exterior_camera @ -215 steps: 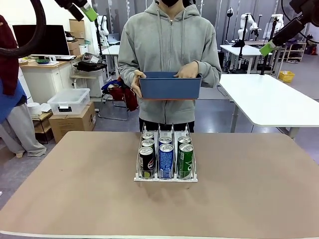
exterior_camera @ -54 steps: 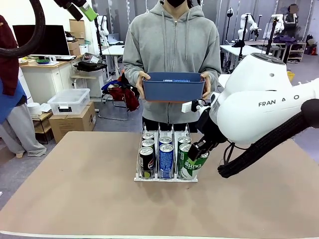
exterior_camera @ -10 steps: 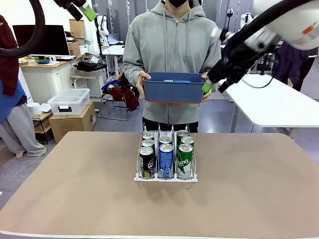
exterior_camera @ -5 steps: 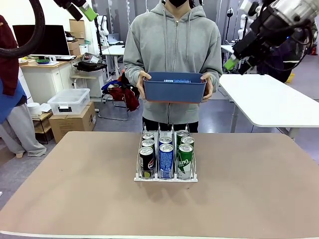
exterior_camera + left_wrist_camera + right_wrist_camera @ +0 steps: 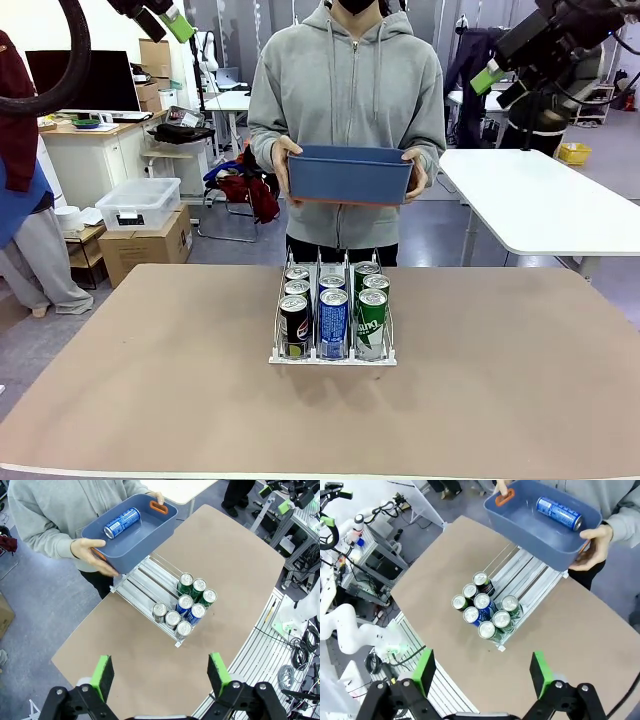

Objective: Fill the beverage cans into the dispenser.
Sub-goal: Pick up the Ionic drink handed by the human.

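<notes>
- Green pads [image 5: 102, 676] on the left gripper [image 5: 160, 675] stand spread wide with nothing between them. The gripper hangs high above the table [image 5: 235, 555], looking down on it.
- From those fingers, at twelve o'clock in the left wrist view, lies the dispenser [image 5: 142, 577], its bare rails at the person's end.
- The right gripper [image 5: 482, 672] has its pads [image 5: 426, 672] spread just as wide and empty. The dispenser lies at twelve o'clock of them in the right wrist view.
- Eight beverage cans [image 5: 332, 322] stand upright in the dispenser, packed at the robot's end. Seen from the front, three black fill the nine o'clock lane, two blue the middle lane and three green the three o'clock lane.
- One more blue can [image 5: 121, 522] lies on its side in a blue tub [image 5: 348, 178], which is above and beyond the dispenser's far end and not touching it.
- The person's hands [image 5: 283, 160] hold the tub by both ends at chest height.
- In the front view the left gripper sits at eleven o'clock of the tub and the right gripper at two o'clock of it. Both are well clear of the cans.
</notes>
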`<move>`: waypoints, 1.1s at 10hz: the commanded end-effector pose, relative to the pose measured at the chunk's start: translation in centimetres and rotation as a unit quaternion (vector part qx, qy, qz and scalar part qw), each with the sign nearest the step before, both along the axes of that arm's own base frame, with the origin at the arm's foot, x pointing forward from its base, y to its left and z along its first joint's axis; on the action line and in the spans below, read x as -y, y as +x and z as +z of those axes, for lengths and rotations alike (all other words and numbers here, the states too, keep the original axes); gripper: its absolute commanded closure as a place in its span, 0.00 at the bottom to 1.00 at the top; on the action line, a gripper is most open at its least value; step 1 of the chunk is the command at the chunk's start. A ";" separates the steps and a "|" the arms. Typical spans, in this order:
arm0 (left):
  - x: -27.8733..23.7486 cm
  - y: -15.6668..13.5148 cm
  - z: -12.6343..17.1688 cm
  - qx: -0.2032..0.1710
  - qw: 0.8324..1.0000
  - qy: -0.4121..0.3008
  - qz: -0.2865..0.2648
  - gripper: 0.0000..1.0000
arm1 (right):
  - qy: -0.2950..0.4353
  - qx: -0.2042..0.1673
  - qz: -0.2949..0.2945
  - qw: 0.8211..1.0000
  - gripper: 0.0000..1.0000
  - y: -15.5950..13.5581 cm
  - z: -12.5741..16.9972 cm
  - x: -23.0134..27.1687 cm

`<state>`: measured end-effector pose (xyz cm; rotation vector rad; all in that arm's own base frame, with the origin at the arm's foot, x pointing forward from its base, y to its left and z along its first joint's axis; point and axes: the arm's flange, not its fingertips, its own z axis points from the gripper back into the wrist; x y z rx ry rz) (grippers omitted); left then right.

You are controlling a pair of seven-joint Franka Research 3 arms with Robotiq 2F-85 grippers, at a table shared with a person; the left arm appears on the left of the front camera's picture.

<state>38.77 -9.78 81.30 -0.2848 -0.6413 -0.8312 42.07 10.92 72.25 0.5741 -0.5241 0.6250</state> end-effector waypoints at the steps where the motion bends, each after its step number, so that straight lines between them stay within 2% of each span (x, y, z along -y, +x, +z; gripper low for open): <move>1: -0.2 -0.2 -0.1 -0.003 1.000 -0.008 -0.007 0.00 | -0.003 -0.014 0.006 1.000 0.00 0.1 -1.1 -0.3; 2: -0.2 -0.2 -0.1 -0.003 1.000 -0.008 -0.007 0.00 | 0.000 0.000 0.000 1.000 0.00 0.0 0.0 0.0; 3: -0.2 -0.2 -0.1 -0.003 1.000 -0.008 -0.007 0.00 | -0.006 0.007 -0.001 1.000 0.00 1.0 -0.2 -0.1; 4: -0.2 -0.2 -0.1 -0.003 1.000 -0.008 -0.007 0.00 | -0.008 0.009 0.016 1.000 0.00 1.0 1.1 0.4; 6: -0.2 -0.2 -0.1 -0.003 1.000 -0.008 -0.007 0.00 | -0.021 0.045 0.024 0.998 0.00 2.0 4.3 0.8; 8: -0.2 -0.2 -0.1 -0.003 1.000 -0.008 -0.007 0.00 | -0.023 0.066 0.036 0.997 0.00 2.7 7.7 1.7; 11: -0.2 -0.2 -0.1 -0.003 1.000 -0.008 -0.007 0.00 | -0.033 0.071 0.048 0.996 0.00 3.1 10.3 2.1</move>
